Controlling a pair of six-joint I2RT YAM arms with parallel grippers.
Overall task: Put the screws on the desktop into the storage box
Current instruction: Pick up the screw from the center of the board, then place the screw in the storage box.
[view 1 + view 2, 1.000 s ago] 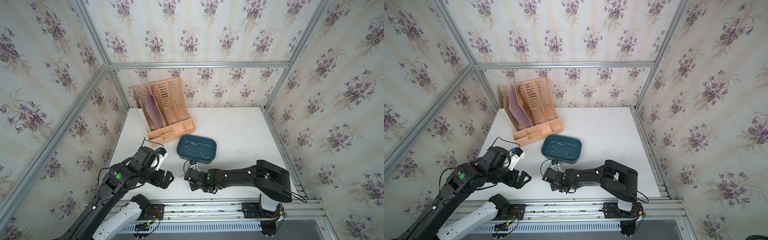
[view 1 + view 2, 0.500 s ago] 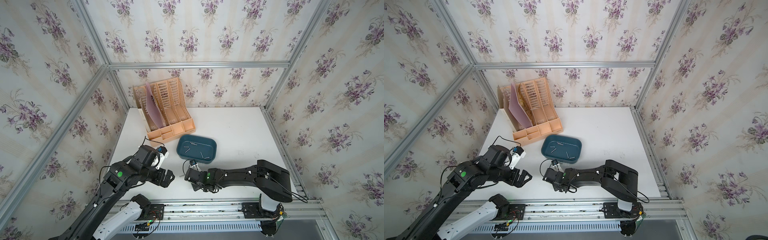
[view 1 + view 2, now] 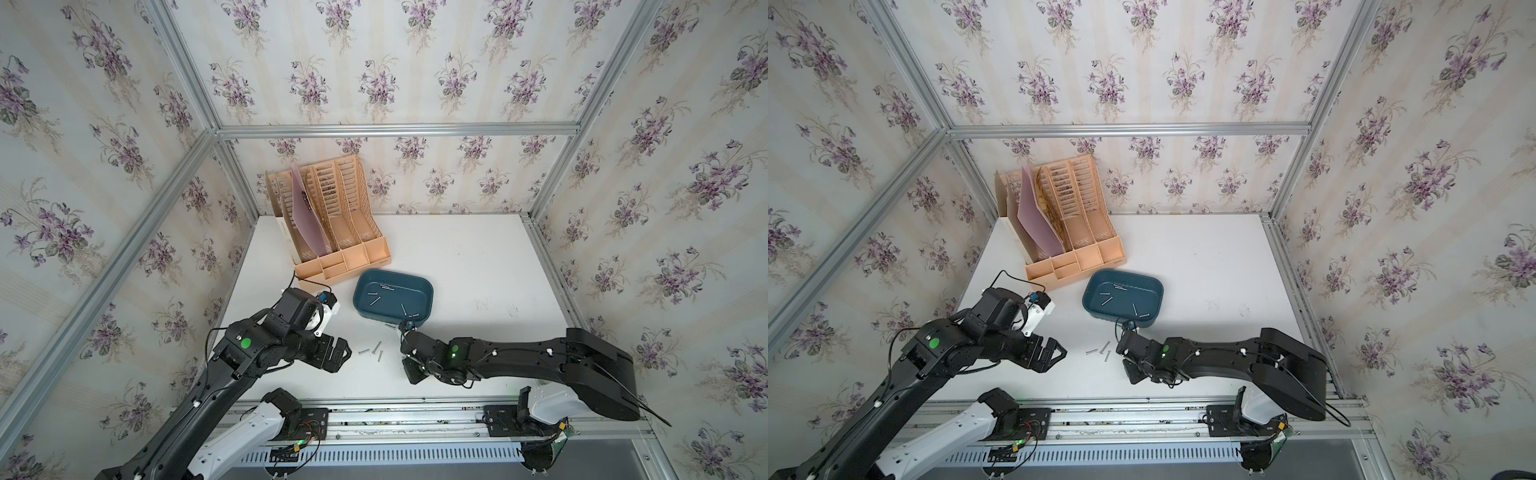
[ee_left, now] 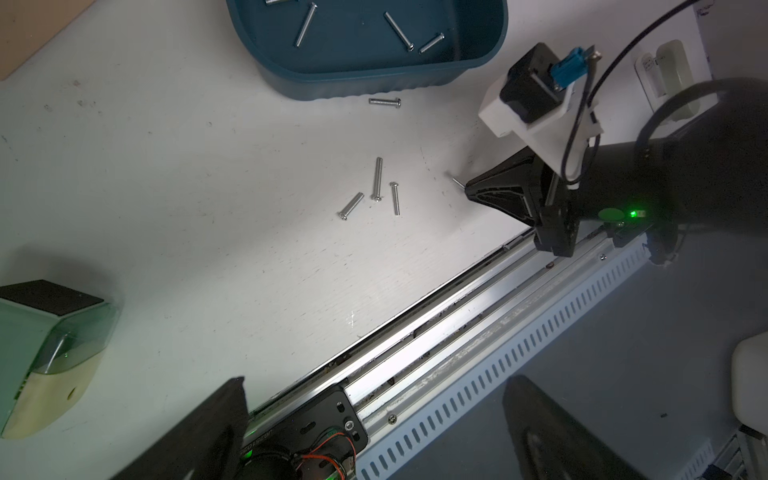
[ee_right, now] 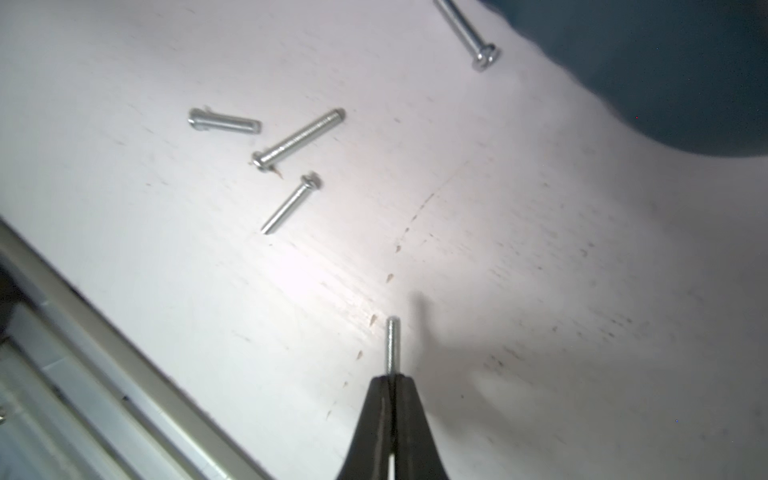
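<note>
— Right gripper, status?
— Clamped on one screw, threaded end protruding, near the storage box. Left gripper gapes, empty.
— Handling?
— Judged light, rigid, slick steel; apt to roll or pivot. Pinch lengthwise, along the fingers.
— View differences?
— Right wrist view shows the pinch; top views hide it beneath the wrist. Left wrist view shows three loose screws on the desktop near the box, a fourth screw beside its wall, more inside.
</note>
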